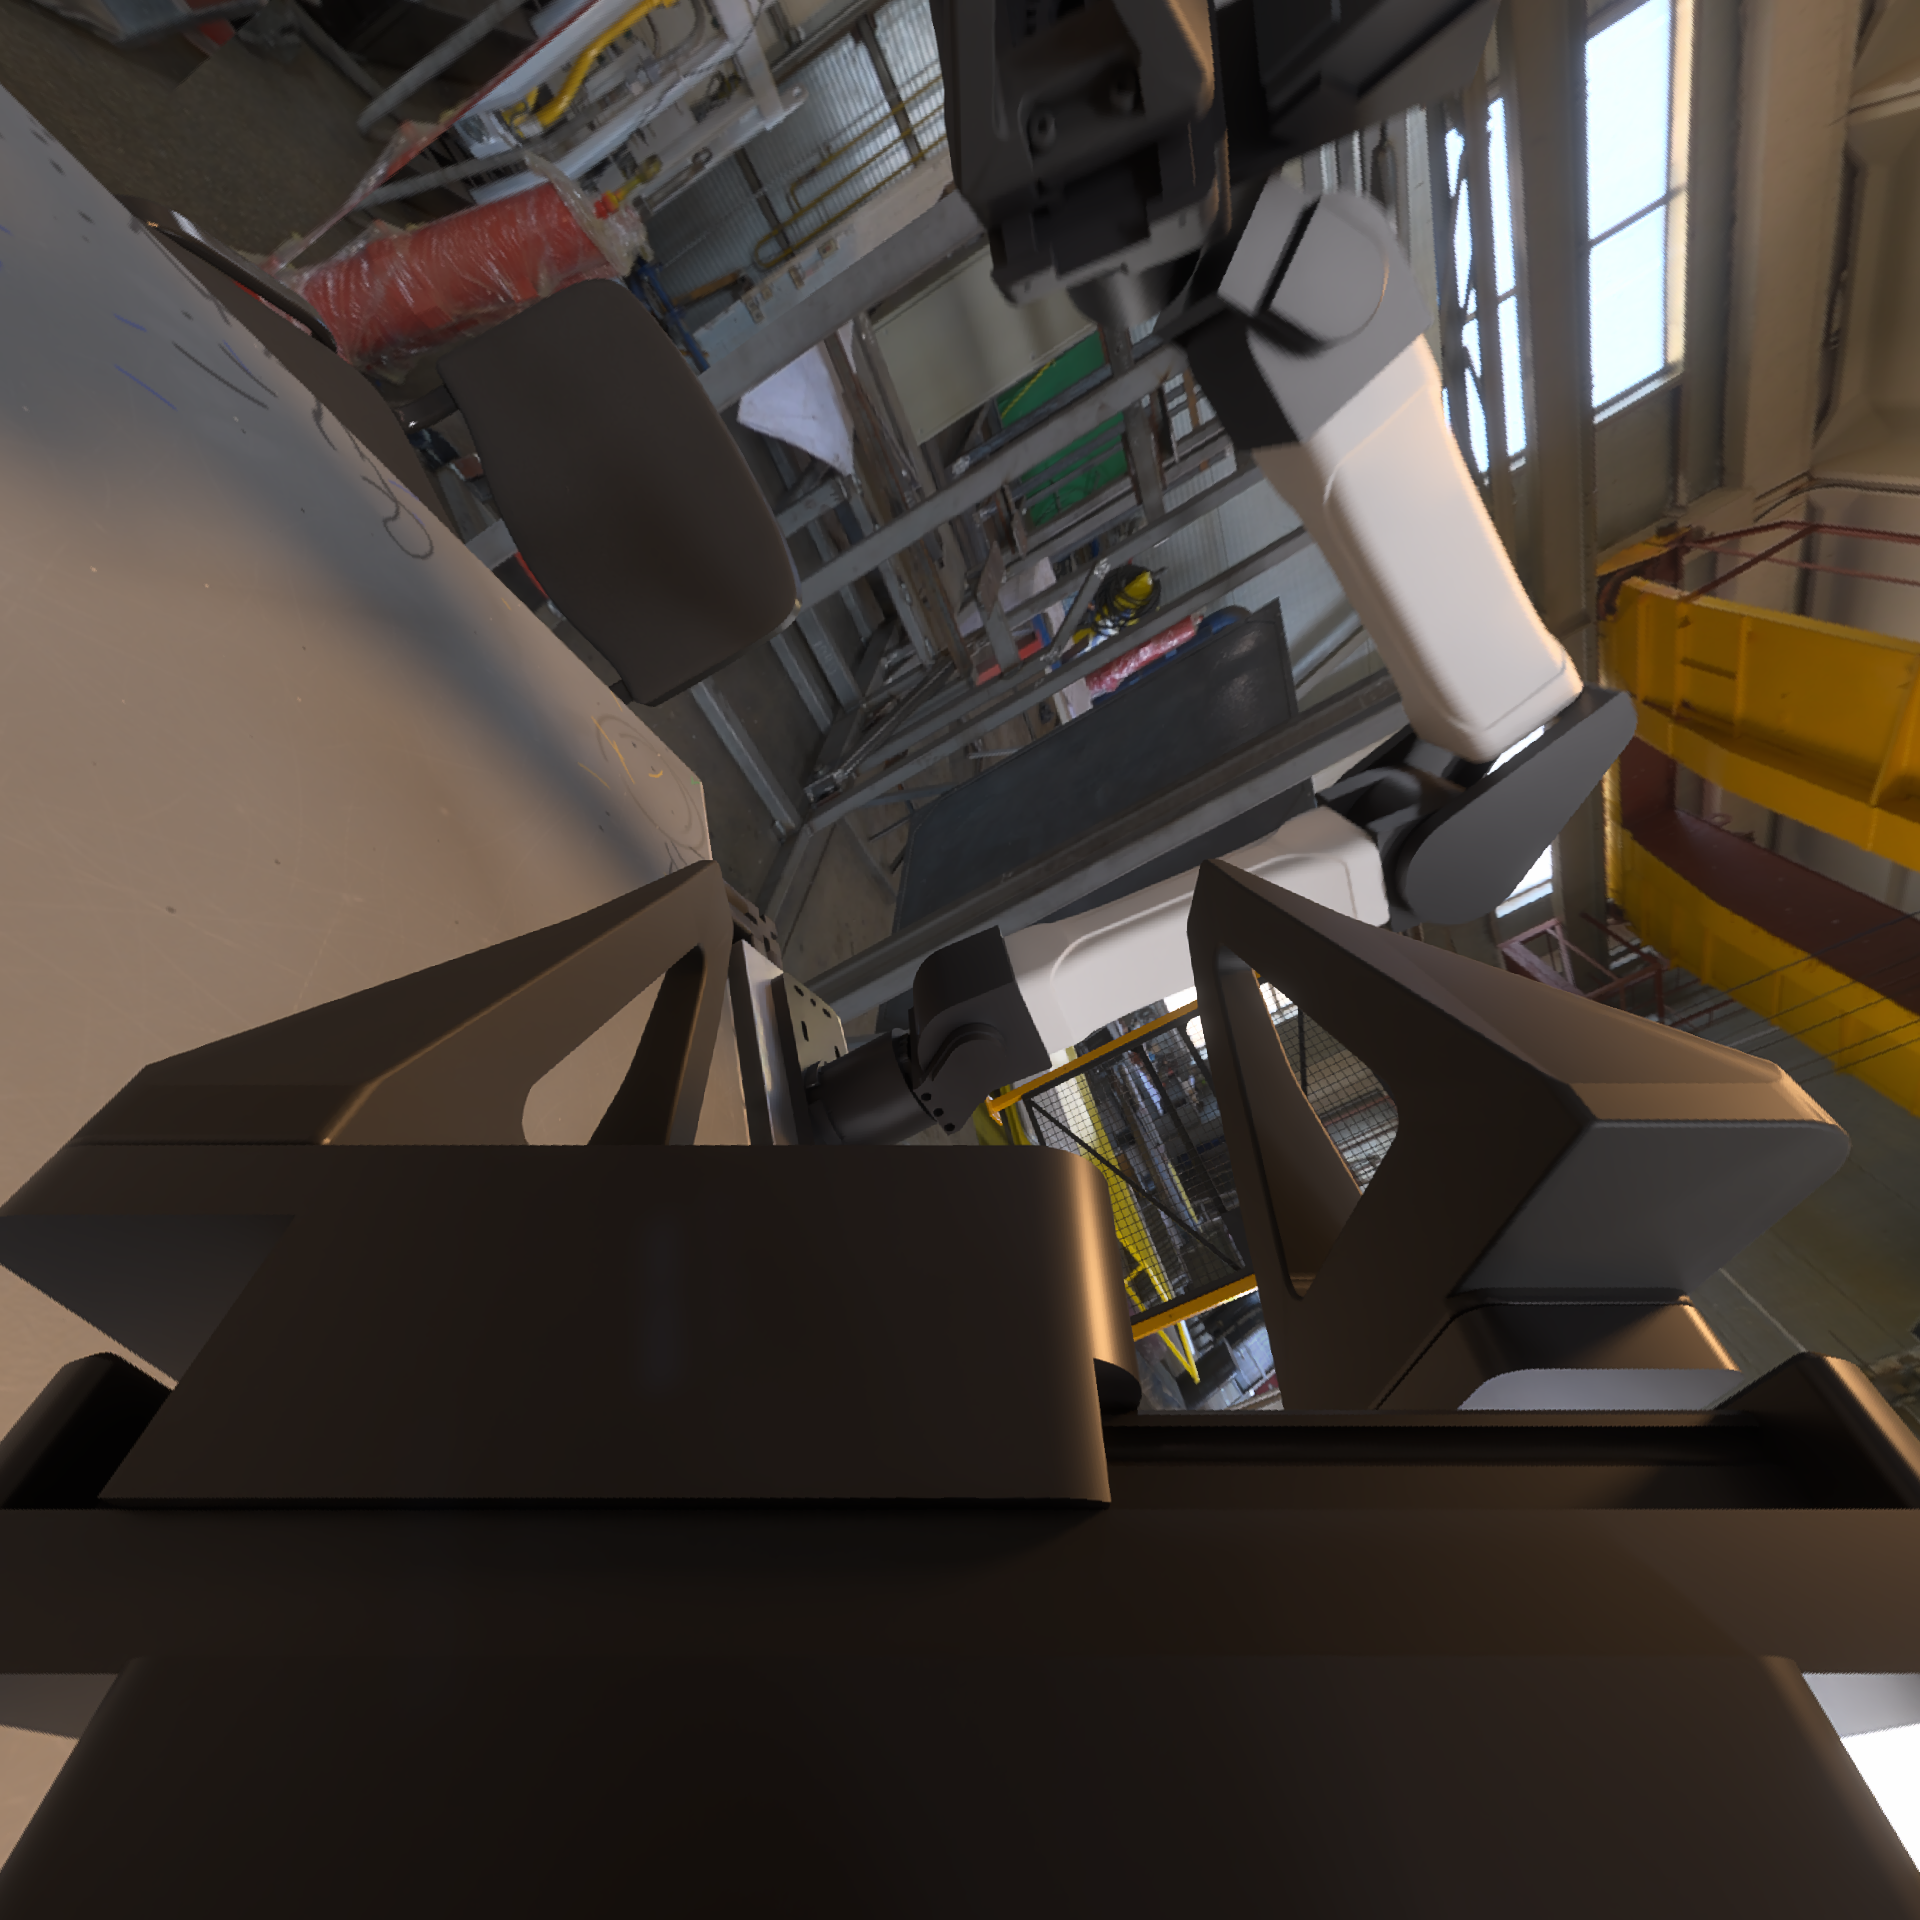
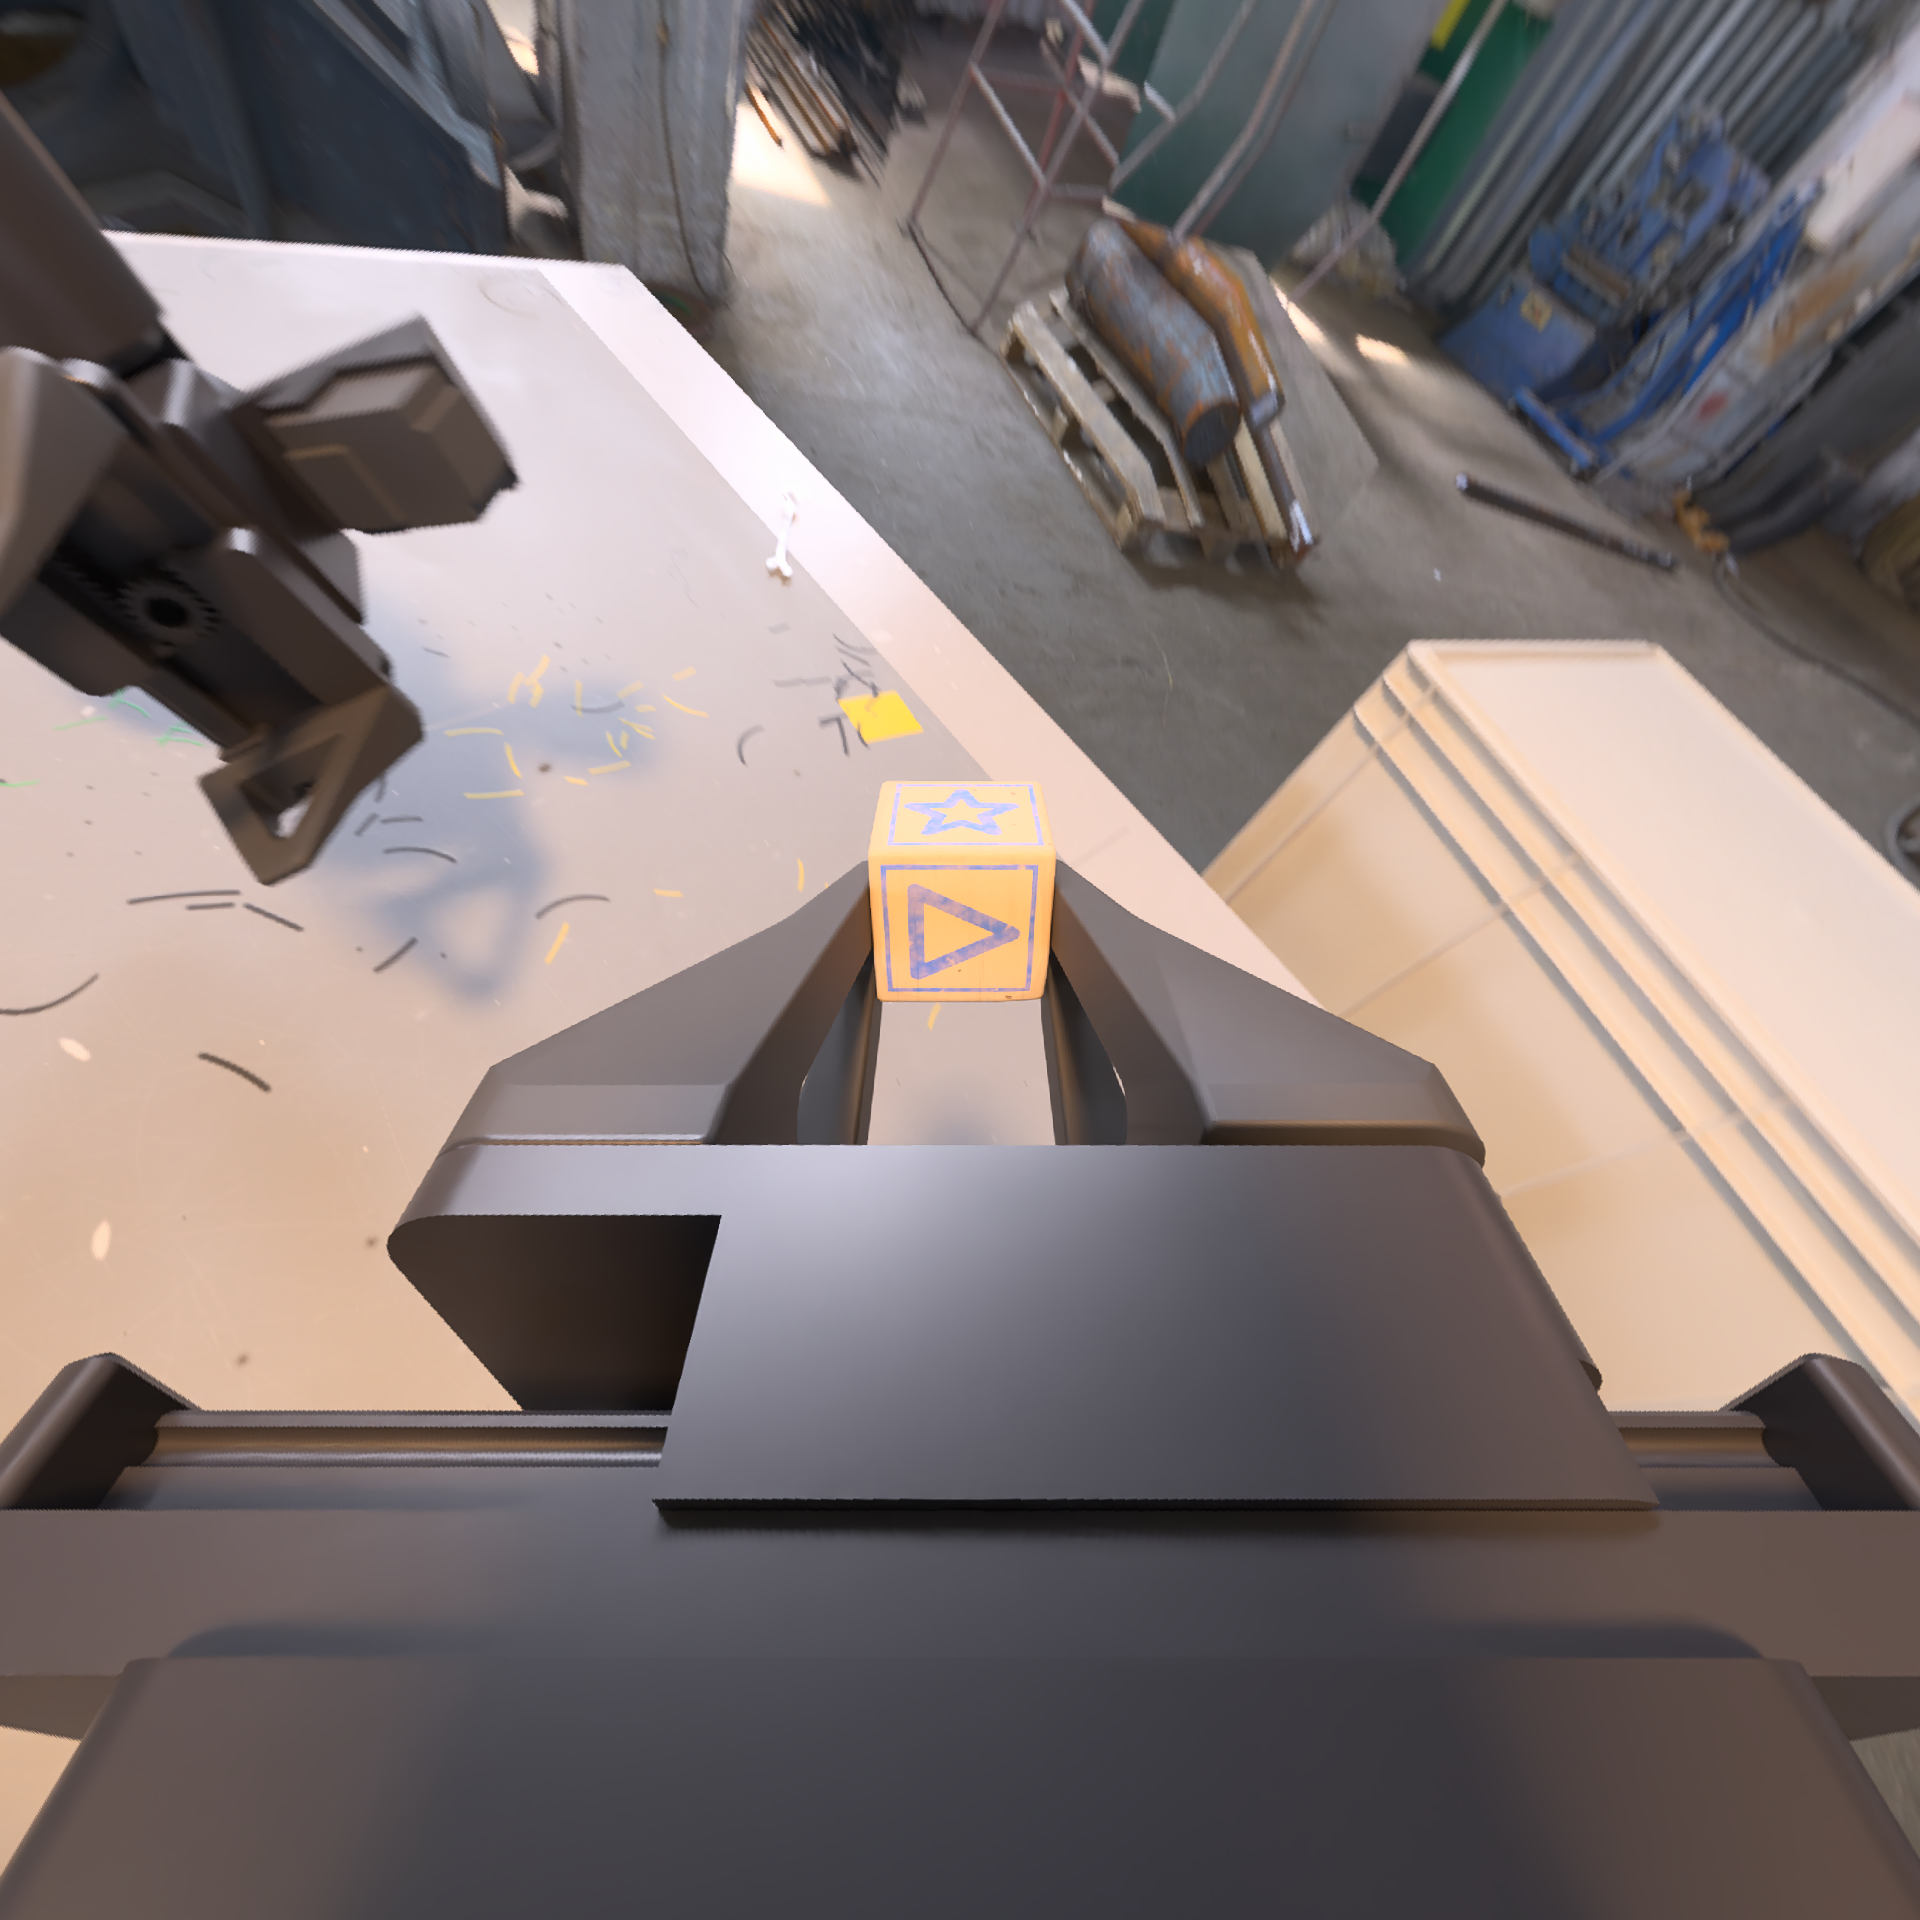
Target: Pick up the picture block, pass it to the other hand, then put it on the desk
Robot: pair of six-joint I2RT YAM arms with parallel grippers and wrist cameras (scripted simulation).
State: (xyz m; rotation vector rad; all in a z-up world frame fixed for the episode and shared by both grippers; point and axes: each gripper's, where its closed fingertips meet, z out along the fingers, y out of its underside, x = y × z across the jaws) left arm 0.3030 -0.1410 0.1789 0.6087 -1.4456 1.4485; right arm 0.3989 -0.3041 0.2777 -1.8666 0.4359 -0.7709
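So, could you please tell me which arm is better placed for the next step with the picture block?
Right. The right pincer is shut on the picture block above the desk, while the left pincer is open and empty.

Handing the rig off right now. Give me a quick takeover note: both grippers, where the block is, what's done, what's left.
Right gripper: shut on the yellow wooden picture block with blue star and triangle faces, pinched at the fingertips, held above the scuffed beige desk near its right edge.
Left gripper: open, nothing between the fingers; the right wrist view shows it off to the block's left, over the desk, apart from the block.
Done: block is picked up.
Not shown: which hand made the first pick, so I cannot tell whether the handover has happened.
Left: handover if still due, then set the block down on the desk and release.
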